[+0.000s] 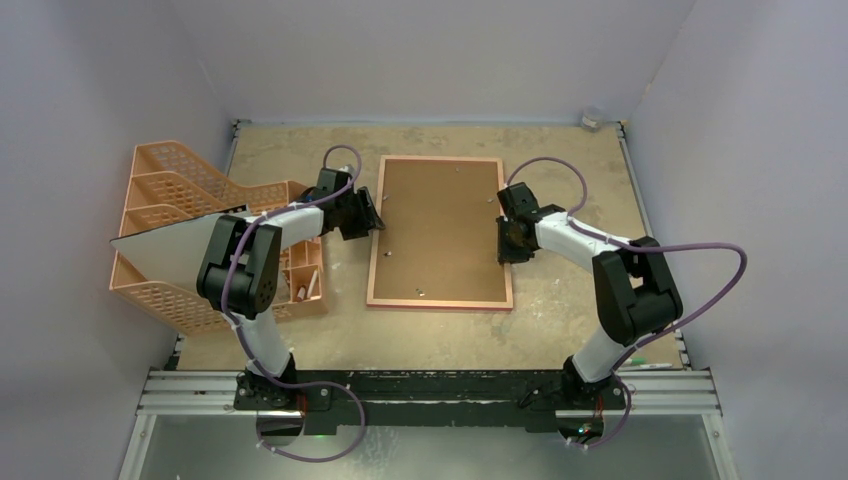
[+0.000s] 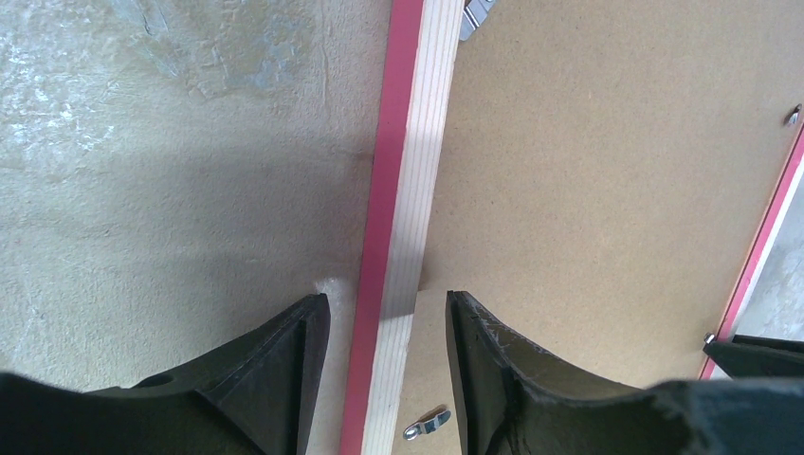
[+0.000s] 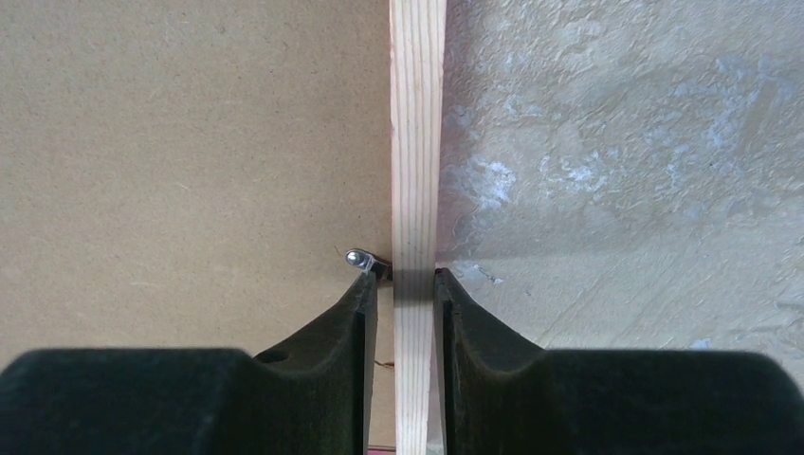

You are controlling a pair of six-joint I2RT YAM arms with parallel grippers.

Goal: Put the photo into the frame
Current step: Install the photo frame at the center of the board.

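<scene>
The right gripper (image 3: 404, 275) straddles the right rail of the frame (image 3: 417, 142). Its outer finger lies against the pale wood and its inner finger stands a sliver off it, so whether it truly pinches the rail cannot be told. Just at the inner fingertip sits a small metal turn clip (image 3: 360, 258). Beyond that finger spreads the brown backing board (image 3: 190, 142), and beyond the outer finger lies the bare table (image 3: 616, 190).

The left gripper (image 2: 387, 299) has its fingers apart on either side of the opposite rail, with clear gaps on both sides, holding nothing. The rail's pink-red edge shows beside its outer finger. A wing-shaped clip (image 2: 427, 424) lies on the board near its inner finger.

Between the two grippers the frame lies flat, back side up, with the board set inside it. Farther out behind the left gripper stands an orange mesh organiser (image 1: 165, 175) with a pale flat sheet (image 1: 170, 240) resting on it. Whether that sheet is the photo cannot be told.
</scene>
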